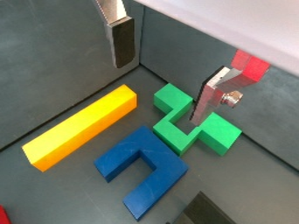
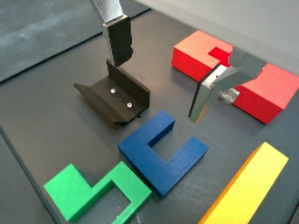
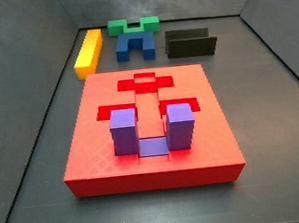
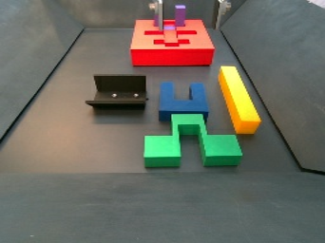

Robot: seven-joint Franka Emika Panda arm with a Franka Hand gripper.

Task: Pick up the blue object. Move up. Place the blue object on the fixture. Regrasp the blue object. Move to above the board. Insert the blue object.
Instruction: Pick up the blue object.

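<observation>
Side view, left to right: fixture (image 4: 124, 92) at left, blue object (image 4: 183, 99) mid-frame on floor, yellow bar (image 4: 238, 96) at right. Gripper (image 2: 162, 68) released, nothing held, hung above. Judged: jaws best lowered squarely astride blue prongs, green block (image 4: 191, 143) kept untouched

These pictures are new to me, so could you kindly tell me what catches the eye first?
The big red board dominates, with a purple U-shaped block standing in it. Beyond it, on the dark floor, the blue object lies flat between the fixture and a yellow bar, touching a green block. In both wrist views the gripper hangs open and empty above them.
</observation>
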